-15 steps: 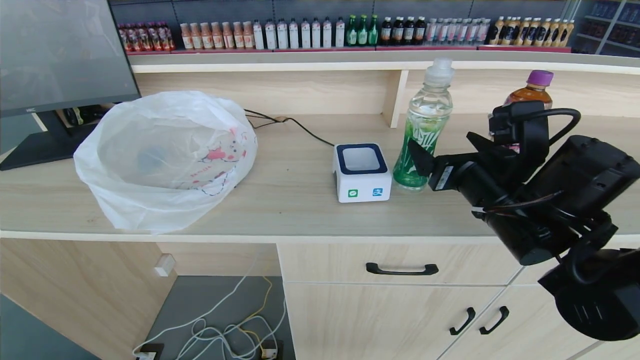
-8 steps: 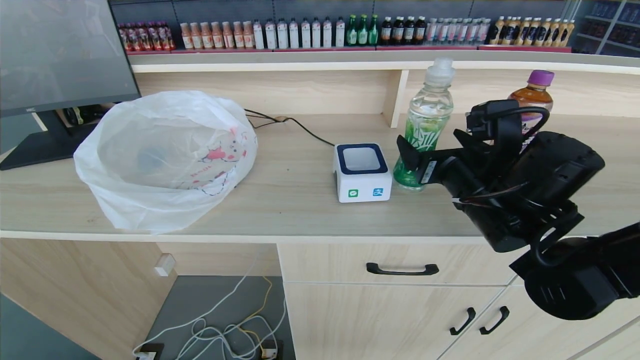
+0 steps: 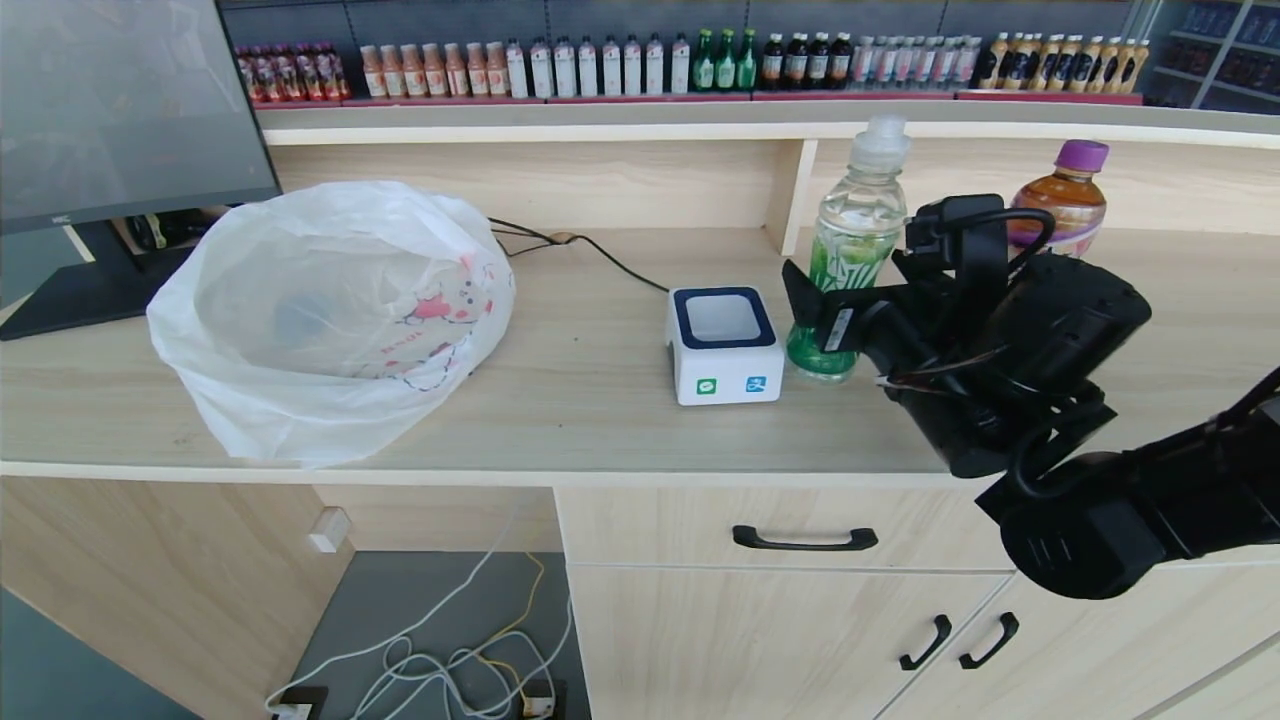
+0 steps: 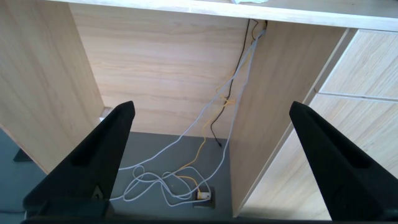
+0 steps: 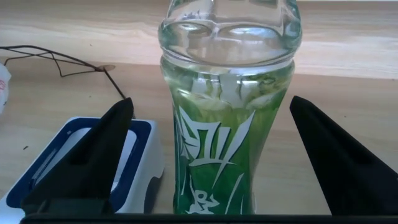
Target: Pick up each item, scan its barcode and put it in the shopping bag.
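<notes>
**A:** What takes up most of the head view?

**B:** The wooden counter (image 3: 600, 420). A dark monitor (image 3: 120, 100) stands at its left end. The white shopping bag (image 3: 330, 310) slumps open just beside the monitor.

**A:** And the right arm?

**B:** The right gripper (image 5: 211, 118) is at the green bottle (image 3: 848, 250), which stands upright just right of the scanner (image 3: 722, 345). In the head view one dark finger overlaps the bottle's lower side. The other finger is hidden behind the wrist.

**A:** Does the wrist camera settle it?

**B:** Partly. The right wrist view has both fingers (image 5: 112, 149) spread wide, with the bottle framed between them and nothing clamped. I cannot tell whether either pad touches it.

**A:** Any other item?

**B:** An amber bottle (image 3: 1065, 200) with a purple cap stands upright behind the right arm, towards the back of the counter.

**A:** The other arm?

**B:** The left wrist view puts the left gripper (image 4: 208, 124) below the countertop, facing the open bay beside the drawers (image 4: 367, 74). Its fingers are fully apart and empty. Loose cables (image 4: 168, 186) lie on the floor there, and the head view has them too, under the counter.
</notes>
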You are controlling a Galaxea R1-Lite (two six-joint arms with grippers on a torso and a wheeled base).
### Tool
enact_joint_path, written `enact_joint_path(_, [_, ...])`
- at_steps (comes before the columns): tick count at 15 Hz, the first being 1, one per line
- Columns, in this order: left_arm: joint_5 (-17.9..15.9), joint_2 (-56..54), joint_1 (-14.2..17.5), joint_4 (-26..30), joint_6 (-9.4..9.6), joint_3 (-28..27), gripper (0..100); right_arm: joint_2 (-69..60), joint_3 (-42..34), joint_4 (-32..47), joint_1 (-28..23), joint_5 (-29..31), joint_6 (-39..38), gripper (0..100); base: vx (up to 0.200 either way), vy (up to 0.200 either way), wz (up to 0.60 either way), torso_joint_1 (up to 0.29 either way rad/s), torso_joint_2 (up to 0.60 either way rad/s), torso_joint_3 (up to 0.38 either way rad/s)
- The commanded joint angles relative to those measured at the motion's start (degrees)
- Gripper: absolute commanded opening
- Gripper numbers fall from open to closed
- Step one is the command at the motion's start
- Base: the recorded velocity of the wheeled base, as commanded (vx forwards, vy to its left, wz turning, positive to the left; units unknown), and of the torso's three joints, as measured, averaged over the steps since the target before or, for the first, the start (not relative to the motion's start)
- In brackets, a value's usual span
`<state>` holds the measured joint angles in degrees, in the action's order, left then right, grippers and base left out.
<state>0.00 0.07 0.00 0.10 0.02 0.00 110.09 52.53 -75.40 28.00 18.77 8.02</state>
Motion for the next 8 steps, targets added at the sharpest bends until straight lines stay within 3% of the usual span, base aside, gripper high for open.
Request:
enact_joint_path(1, [0.00, 0.01, 0.00, -0.01, -0.02, 0.00, 100, 1.44, 1.26, -0.01, -0.32, -0.23, 0.06, 100, 0.000, 0.000, 0.00, 0.000, 0.00, 0.000])
enact_joint_path(8, [0.00, 0.01, 0.00, -0.01, -0.02, 0.00, 100, 4.96, 4.86, -0.01, -1.90, -1.63, 0.59, 100, 0.000, 0.000, 0.00, 0.000, 0.00, 0.000])
